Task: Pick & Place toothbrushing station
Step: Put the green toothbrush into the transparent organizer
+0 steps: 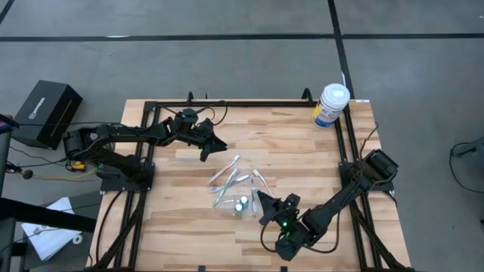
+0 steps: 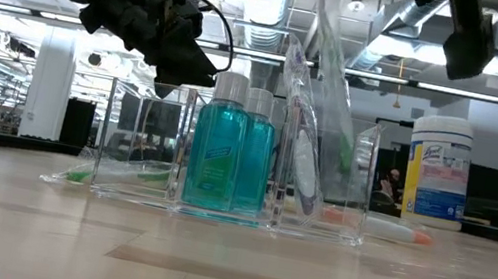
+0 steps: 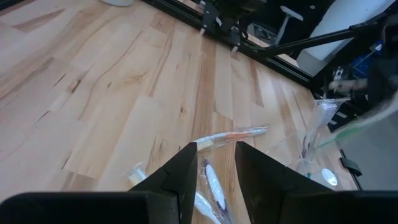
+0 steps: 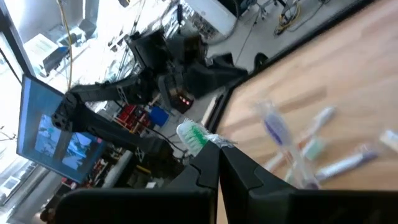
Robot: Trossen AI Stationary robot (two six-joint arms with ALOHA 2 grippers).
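Toothbrushing station at table centre, seen from above.
Container (image 1: 240,202) sits at centre with two teal tubes (image 2: 229,151) inside; toothbrushes (image 1: 231,176) lie at its 11 o'clock. Right gripper (image 1: 266,208), at the container's 3 o'clock, is clamped on a wrapped toothbrush (image 4: 194,137). Left gripper (image 1: 215,145) hovers at 11 o'clock, fingers apart, empty.

Bare wood fills the table's (image 1: 174,227) lower left; loose toothbrushes (image 1: 229,175) and the clear container (image 1: 240,202) clutter the centre, white tub (image 1: 331,104) upper right.
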